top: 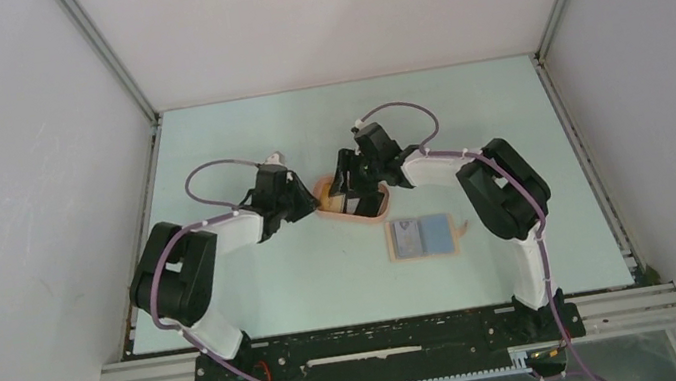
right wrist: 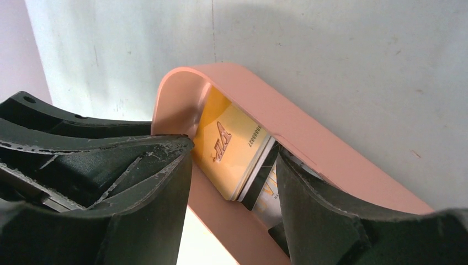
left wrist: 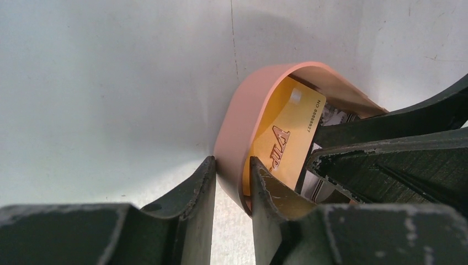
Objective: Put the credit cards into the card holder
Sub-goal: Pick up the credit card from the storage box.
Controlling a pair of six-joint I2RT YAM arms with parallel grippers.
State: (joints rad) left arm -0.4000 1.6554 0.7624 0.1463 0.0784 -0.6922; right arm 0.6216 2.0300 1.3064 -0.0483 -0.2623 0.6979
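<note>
Left gripper [left wrist: 230,165] (closest to lens) clenched on wall of tray [left wrist: 234,110]: one finger outside, one inside. Table [top: 278,290] pale green, tray mid-table. Right gripper [right wrist: 233,152] released, jaws spread either side of credit cards [right wrist: 245,168] in tray. Card holder [top: 422,237] lay open flat on table, near tray's right, not touching. Yellow card [right wrist: 229,138] leaned tilted on tray wall, dark-banded card [right wrist: 258,179] beneath.

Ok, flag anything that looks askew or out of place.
The yellow card leans tilted against the inner wall of the peach tray, on top of other cards, rather than lying flat. Nothing else stands out.
</note>
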